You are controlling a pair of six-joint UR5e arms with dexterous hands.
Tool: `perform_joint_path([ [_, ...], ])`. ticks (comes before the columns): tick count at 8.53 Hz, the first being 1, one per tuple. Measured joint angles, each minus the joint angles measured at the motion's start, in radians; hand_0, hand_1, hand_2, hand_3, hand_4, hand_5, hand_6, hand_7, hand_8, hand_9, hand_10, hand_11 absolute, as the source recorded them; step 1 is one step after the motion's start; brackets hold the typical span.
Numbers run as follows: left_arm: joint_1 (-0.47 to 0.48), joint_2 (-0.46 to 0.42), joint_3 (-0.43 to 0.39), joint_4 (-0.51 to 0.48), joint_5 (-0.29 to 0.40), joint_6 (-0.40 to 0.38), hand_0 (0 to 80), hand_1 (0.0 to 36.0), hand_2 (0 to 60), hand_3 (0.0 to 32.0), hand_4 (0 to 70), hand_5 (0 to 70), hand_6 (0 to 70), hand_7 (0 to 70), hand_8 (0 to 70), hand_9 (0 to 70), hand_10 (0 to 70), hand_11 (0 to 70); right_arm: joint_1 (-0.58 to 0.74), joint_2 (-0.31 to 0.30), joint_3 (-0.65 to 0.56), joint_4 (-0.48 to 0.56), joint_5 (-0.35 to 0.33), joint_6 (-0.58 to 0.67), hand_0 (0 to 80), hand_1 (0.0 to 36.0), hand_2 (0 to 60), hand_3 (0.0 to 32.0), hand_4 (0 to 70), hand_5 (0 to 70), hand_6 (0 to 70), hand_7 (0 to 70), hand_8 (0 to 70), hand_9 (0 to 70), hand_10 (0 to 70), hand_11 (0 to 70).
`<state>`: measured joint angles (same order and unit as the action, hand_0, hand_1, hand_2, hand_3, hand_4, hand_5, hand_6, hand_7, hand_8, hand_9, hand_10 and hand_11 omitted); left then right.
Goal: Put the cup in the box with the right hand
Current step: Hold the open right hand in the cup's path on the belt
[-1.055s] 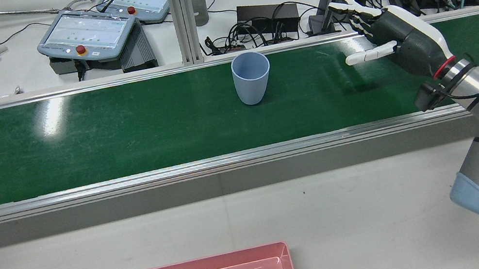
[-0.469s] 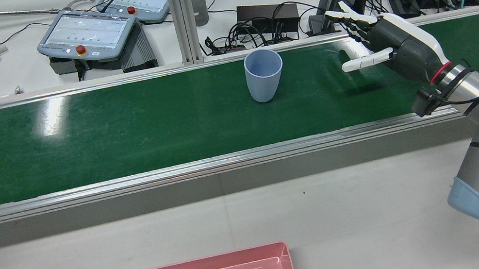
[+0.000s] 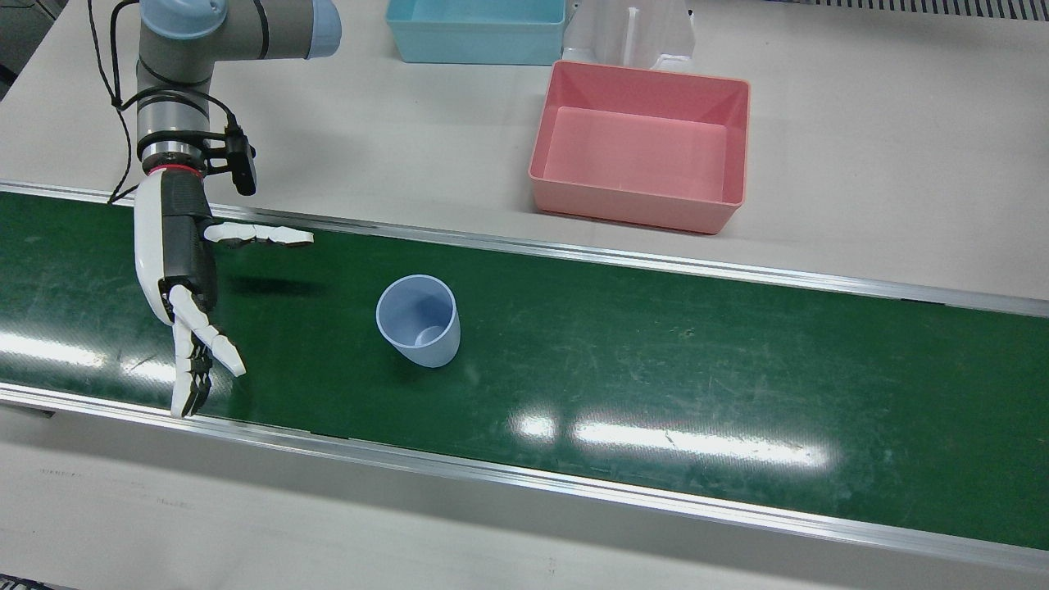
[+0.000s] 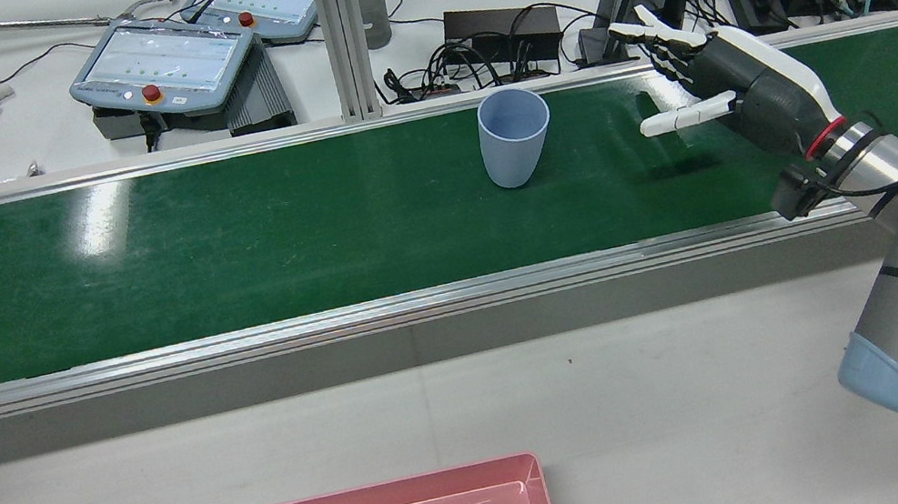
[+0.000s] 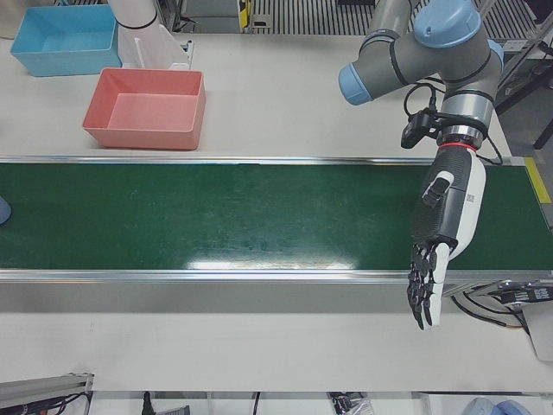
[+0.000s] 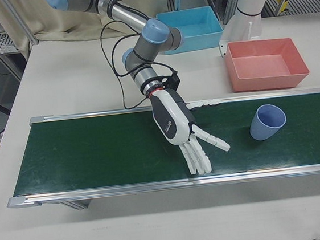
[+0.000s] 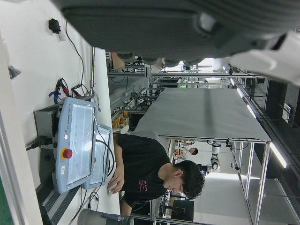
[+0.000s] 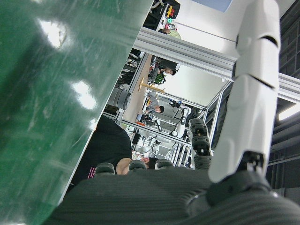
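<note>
A pale blue cup [image 4: 515, 137] stands upright on the green belt [image 4: 228, 254], near its far edge in the rear view. The front view shows the cup [image 3: 418, 319] mid-belt, and it stands at the right in the right-front view [image 6: 267, 122]. My right hand [image 4: 739, 90] hovers over the belt to the cup's right, open, thumb pointing at the cup with a gap between. It also shows in the front view [image 3: 184, 270] and right-front view [image 6: 177, 124]. The pink box [image 4: 389, 488] is empty and sits off the belt [image 3: 631, 215]. My left hand [image 5: 441, 233] hangs open over the belt's other end.
A light blue box [image 3: 475, 33] stands behind the pink one beside a white pedestal [image 3: 631, 33]. Beyond the belt's far rail lie teach pendants [image 4: 162, 62], cables, a keyboard and a vertical aluminium post [image 4: 341, 31]. A seated person [image 7: 150, 173] shows in the left hand view.
The cup has travelled to the right along the belt, closer to my right hand. My right hand stayed about where it was, still open.
</note>
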<state>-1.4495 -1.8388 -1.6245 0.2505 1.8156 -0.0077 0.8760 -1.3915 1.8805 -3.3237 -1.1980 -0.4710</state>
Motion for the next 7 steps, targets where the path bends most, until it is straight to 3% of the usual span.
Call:
perform_joint_path([
  [7,0.0,0.0,0.001,0.0,0.0,0.0,0.0,0.0,0.0,0.0,0.0,0.0,0.0,0.0,0.0,0.0,0.0,0.0,-0.011,0.003,-0.003,-0.001,0.002,-0.004,51.5,23.2,8.0,0.0,0.0,5.4,0.0,0.0,0.0,0.0,0.0,0.0],
])
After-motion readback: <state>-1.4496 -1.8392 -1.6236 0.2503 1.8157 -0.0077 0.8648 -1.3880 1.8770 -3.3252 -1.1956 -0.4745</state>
